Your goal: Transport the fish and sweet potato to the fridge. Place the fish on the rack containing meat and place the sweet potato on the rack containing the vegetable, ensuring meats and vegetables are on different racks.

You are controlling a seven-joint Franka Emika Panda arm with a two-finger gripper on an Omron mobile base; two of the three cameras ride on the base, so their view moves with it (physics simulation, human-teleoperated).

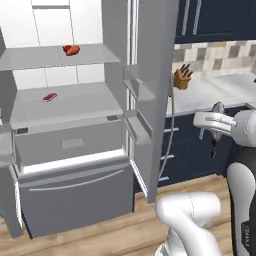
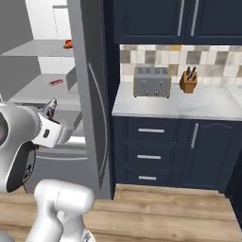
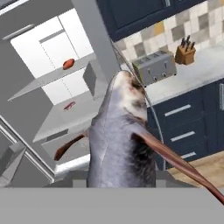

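My gripper [image 1: 216, 131] is shut on the fish [image 3: 120, 135], a grey fish with a pale head and reddish fins that stands upright in the jaws. It hangs to the right of the open fridge [image 1: 150, 75], in front of the dark blue cabinets. Inside, the deep-red vegetable [image 1: 71, 49] lies on the upper rack [image 1: 95, 55]. The small pink-red meat [image 1: 49, 97] lies on the rack below [image 1: 85, 105]. Both also show past the fish in the hand view, vegetable [image 3: 68, 64] above meat [image 3: 69, 105]. The sweet potato is out of view.
The fridge door [image 2: 92, 94] stands open between the shelves and the counter [image 2: 189, 106]. A toaster [image 2: 151, 81] and a knife block [image 2: 188, 80] stand on that counter. Grey drawers [image 1: 70, 145] fill the fridge's lower part. Wooden floor lies in front.
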